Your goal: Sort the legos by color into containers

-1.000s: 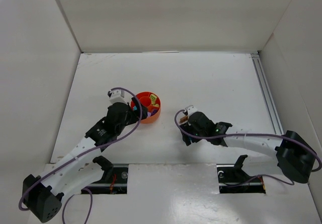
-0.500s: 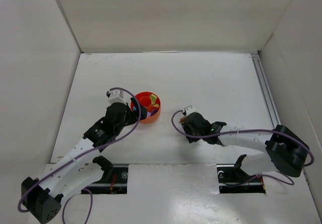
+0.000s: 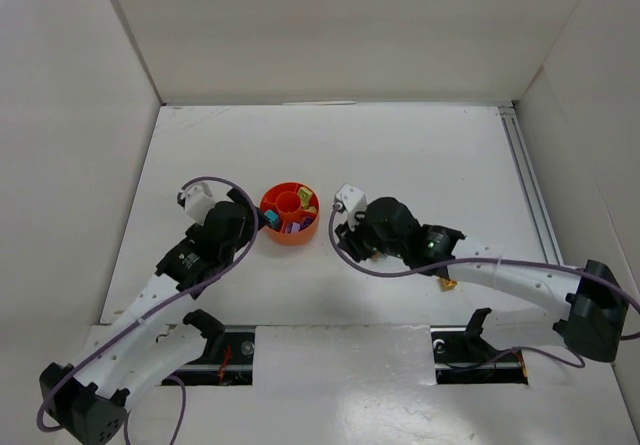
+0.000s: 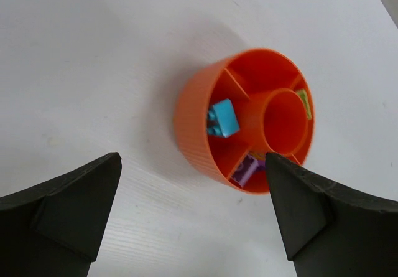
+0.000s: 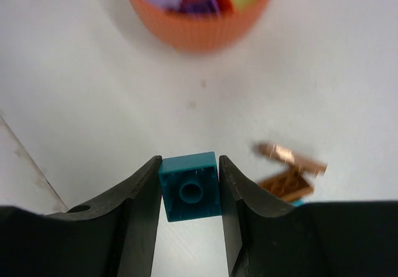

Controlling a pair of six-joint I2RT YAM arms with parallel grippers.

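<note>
Bright, even, diffuse light; white surface [image 3: 420, 155] nearly washed out. Faint soft shadow hugging orange dish [image 4: 193, 127] in left wrist view. Right wrist view: brown bricks [image 5: 287, 183] smeared, dish soft, teal brick [image 5: 189, 185] sharp.

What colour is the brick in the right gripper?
Teal brick, pinched in the right gripper; clearest in the right wrist view.

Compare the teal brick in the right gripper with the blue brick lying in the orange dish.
The teal brick is clamped in the right gripper, outside the orange dish; the blue brick lies loose in a wedge compartment. The teal brick looks darker than the blue brick. Both are small and squarish.
</note>
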